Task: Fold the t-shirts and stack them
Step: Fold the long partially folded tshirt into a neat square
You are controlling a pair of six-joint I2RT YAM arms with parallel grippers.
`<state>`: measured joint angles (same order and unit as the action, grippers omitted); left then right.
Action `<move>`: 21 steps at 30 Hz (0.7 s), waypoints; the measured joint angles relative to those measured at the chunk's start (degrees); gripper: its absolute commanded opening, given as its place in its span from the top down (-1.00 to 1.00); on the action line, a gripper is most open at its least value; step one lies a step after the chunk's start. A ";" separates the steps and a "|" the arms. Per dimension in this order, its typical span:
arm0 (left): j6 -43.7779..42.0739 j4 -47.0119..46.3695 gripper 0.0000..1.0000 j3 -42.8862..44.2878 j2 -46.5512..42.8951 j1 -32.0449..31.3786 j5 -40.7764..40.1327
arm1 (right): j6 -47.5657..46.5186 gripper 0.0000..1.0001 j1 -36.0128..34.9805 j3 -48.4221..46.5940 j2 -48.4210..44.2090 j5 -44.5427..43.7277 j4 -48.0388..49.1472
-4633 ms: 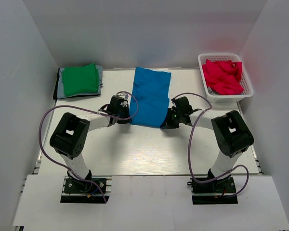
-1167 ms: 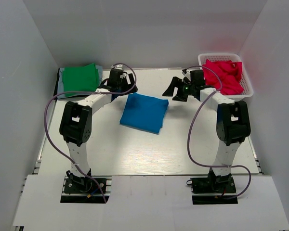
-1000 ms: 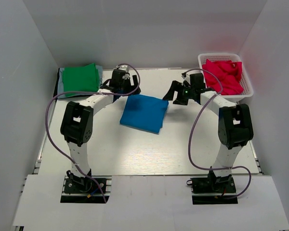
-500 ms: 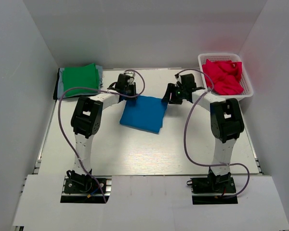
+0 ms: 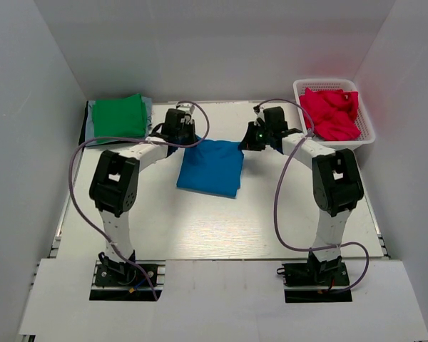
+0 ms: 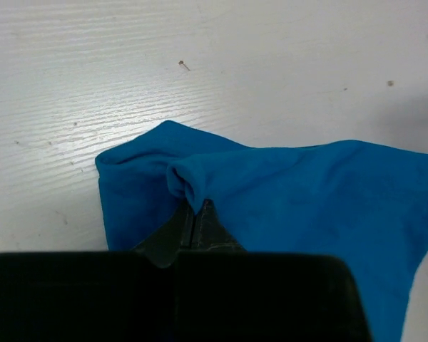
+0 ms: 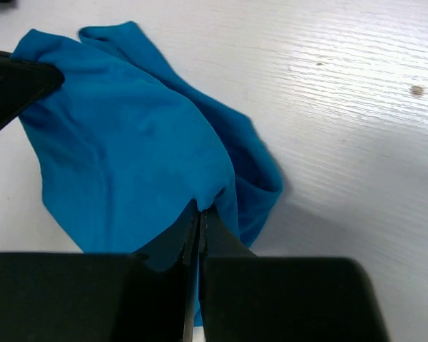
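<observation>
Here the left fingers (image 6: 172, 236) are pinched shut on one far corner of the folded blue shirt (image 5: 210, 167), and the right fingers (image 7: 221, 242) pinch its other far corner. It lies mid-worktop (image 5: 214, 221). A white basket (image 5: 339, 145) at far right holds crumpled pink shirts (image 5: 330, 114). A green shirt (image 5: 120, 117) tops a folded pile at far left.

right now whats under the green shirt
Under the green shirt, a grey shirt and a dark one show at the edges. Anything else in the stack is covered.
</observation>
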<state>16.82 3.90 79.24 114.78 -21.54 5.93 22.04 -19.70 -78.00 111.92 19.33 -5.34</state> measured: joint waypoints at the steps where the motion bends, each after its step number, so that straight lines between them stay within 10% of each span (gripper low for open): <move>1: 0.07 -0.11 1.00 -1.03 -1.66 0.04 -0.02 | -0.02 1.00 -0.13 0.20 -0.72 0.09 0.04; 16: 1.27 -1.11 0.88 -0.09 -1.27 0.83 -6.32 | 0.26 0.96 -0.50 -4.85 4.61 -0.57 1.62; 20: 1.97 0.96 -0.25 3.10 4.48 0.98 -10.36 | 0.70 0.43 -0.09 -11.32 11.56 -1.64 0.24; 21: 1.86 1.90 -0.42 4.20 5.90 1.09 -11.17 | 1.01 -0.42 0.11 -12.15 12.70 -1.97 -0.09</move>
<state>18.68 5.80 83.44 120.68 -20.45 -5.23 23.05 -19.59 -90.15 124.62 17.37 -5.43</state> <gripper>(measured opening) 0.530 0.227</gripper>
